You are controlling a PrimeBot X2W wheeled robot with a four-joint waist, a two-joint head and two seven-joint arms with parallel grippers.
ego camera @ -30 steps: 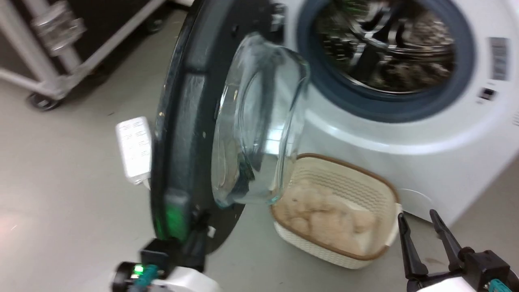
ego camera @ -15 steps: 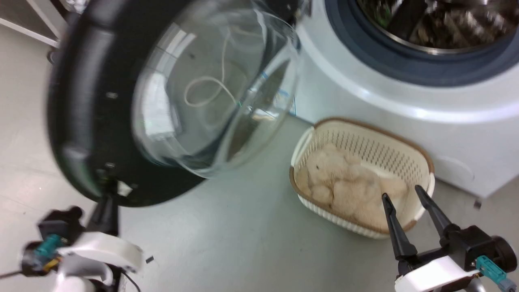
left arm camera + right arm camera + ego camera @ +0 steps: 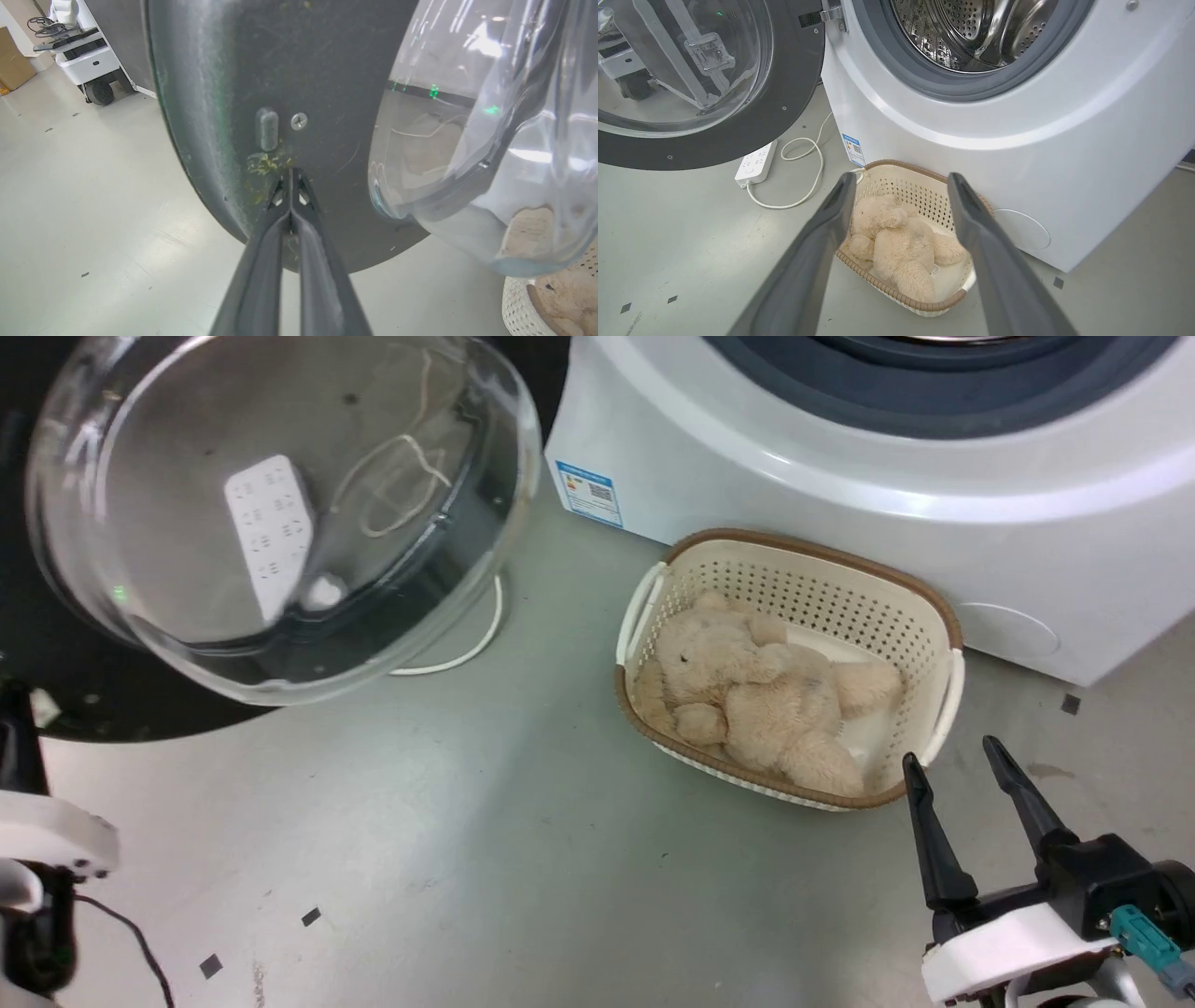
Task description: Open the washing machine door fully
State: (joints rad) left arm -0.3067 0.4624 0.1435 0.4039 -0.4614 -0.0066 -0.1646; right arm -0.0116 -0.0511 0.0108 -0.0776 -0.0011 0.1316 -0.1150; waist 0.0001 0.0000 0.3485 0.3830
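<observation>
The washing machine door [image 3: 103, 714] stands swung wide to the left of the washing machine [image 3: 840, 476], its clear glass bowl [image 3: 280, 523] bulging toward me. In the left wrist view my left gripper [image 3: 290, 175] is shut, and its tips rest against the door's [image 3: 280, 70] black inner rim just below a screw and a small peg. That arm shows at the far left edge of the head view. My right gripper [image 3: 950, 751] hangs open above the floor by the basket, holding nothing. The right wrist view looks between its open fingers [image 3: 831, 219] at the basket and the teddy bear.
A cream basket [image 3: 934, 616] holding a beige teddy bear [image 3: 747, 681] sits on the floor before the machine. A white power strip [image 3: 756, 163] and its looped cable lie under the door. A wheeled metal frame [image 3: 682, 70] shows through the glass.
The door has swung further out to the left, from edge-on to facing me, with my shut left gripper following it. The head camera has tipped down. The right gripper stays open.
</observation>
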